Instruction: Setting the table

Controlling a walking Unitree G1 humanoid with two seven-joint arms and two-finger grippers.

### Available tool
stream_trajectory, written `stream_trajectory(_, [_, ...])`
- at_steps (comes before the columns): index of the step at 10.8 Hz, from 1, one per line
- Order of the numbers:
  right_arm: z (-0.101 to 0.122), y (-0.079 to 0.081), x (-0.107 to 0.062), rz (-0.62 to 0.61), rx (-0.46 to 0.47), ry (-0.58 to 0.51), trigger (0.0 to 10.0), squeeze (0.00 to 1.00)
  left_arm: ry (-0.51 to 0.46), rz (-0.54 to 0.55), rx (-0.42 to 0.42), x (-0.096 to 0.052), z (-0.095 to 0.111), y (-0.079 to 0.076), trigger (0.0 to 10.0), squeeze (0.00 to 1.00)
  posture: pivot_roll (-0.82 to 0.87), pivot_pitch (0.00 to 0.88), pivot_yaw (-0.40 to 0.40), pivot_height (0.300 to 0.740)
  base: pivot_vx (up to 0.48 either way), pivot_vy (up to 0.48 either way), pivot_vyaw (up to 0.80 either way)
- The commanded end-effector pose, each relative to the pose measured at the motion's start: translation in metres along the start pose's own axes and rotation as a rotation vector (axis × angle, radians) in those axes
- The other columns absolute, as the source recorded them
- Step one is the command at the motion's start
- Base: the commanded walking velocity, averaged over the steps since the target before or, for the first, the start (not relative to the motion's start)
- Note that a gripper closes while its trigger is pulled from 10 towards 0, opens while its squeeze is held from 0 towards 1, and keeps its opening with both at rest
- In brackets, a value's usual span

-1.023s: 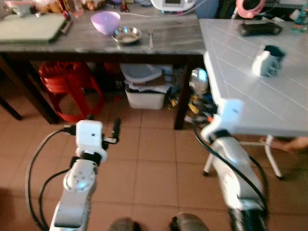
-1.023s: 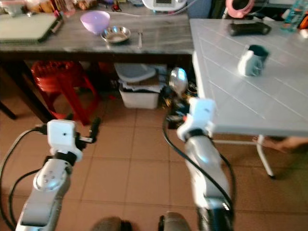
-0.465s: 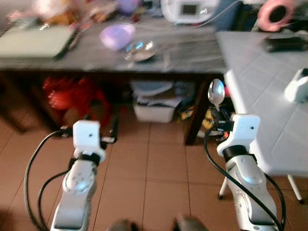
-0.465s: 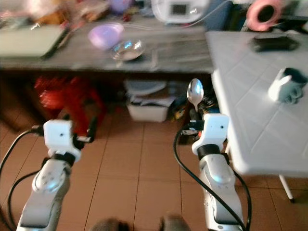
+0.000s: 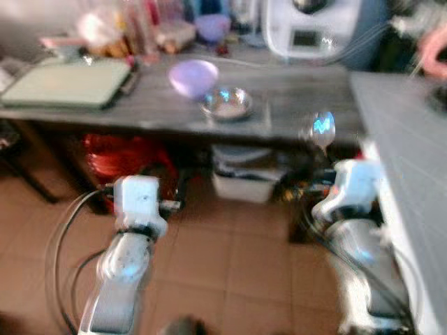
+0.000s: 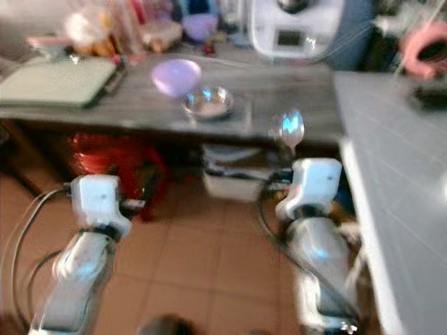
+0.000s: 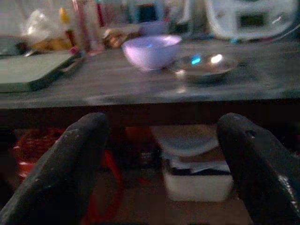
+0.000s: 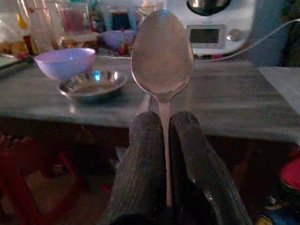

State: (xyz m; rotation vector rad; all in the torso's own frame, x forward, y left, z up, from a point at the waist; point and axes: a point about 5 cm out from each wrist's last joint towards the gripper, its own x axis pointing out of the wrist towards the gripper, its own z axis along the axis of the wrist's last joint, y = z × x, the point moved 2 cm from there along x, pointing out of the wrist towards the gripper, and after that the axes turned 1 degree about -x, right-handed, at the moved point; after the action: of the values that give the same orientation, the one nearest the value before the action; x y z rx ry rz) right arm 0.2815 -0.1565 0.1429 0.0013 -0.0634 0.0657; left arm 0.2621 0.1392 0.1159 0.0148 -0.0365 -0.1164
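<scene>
My right gripper is shut on a metal spoon, bowl end up, held in front of the dark grey table; the spoon shows blurred above the right wrist. My left gripper is open with nothing between its fingers, low before the same table. On that table stand a purple bowl and a steel bowl, with a fork lying beside the steel bowl. The white slatted table runs along the right.
A green board lies at the left of the grey table; bottles and bags, and a white appliance sit at the back. Under it are a red stool and a white bin. The tiled floor lies below.
The camera has swung left and tilted up, so the grey table has come nearer and the white table slid off right. The spoon stays in the right gripper.
</scene>
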Motion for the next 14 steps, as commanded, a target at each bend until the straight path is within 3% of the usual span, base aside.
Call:
stream_trajectory(1, [0.002,-0.009,-0.001,-0.029,-0.016,-0.010,10.0,0.00,-0.015,-0.030,-0.010,0.001,0.003,-0.007,10.0,0.00,-0.04,0.047,0.042,0.740,0.480,0.000,0.00])
stream_trajectory(7, [-0.001,-0.009,0.002,-0.048,0.007,0.008,10.0,0.00,0.005,-0.061,-0.041,-0.002,0.000,-0.010,10.0,0.00,-0.03,0.053,0.044,0.740,0.416,0.000,-0.07])
stream_trajectory(11, [-0.002,-0.009,0.009,-0.048,0.011,0.014,10.0,0.00,0.004,-0.046,-0.068,-0.005,0.001,-0.006,10.0,0.00,-0.02,0.069,0.046,0.740,0.000,0.000,0.00])
stream_trajectory(14, [-0.013,-0.033,0.023,-0.165,0.038,0.098,10.0,0.00,0.035,-0.047,-0.062,-0.017,-0.001,-0.001,10.0,0.00,0.00,0.115,0.057,0.740,0.000,0.000,0.00])
